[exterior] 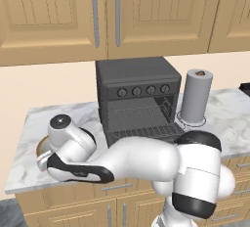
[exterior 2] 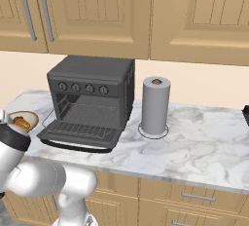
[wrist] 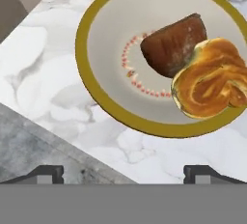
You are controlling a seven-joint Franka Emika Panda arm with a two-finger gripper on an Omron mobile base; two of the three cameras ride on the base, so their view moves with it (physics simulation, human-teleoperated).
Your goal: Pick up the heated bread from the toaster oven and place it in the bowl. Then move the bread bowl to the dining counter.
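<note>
The bread (wrist: 210,78), golden and knobbly, lies in the bowl (wrist: 91,85) touching a dark brown chunk (wrist: 174,44), and the bowl sits on the marble counter (wrist: 43,68) left of the toaster oven (exterior 2: 92,98). The oven's door hangs open, its wire rack (exterior 2: 85,120) bare, with a paper-towel roll (exterior 2: 155,105) just beside it on the right. The gripper (wrist: 123,172) hovers over the bowl's near edge, fingers spread wide and holding nothing.
</note>
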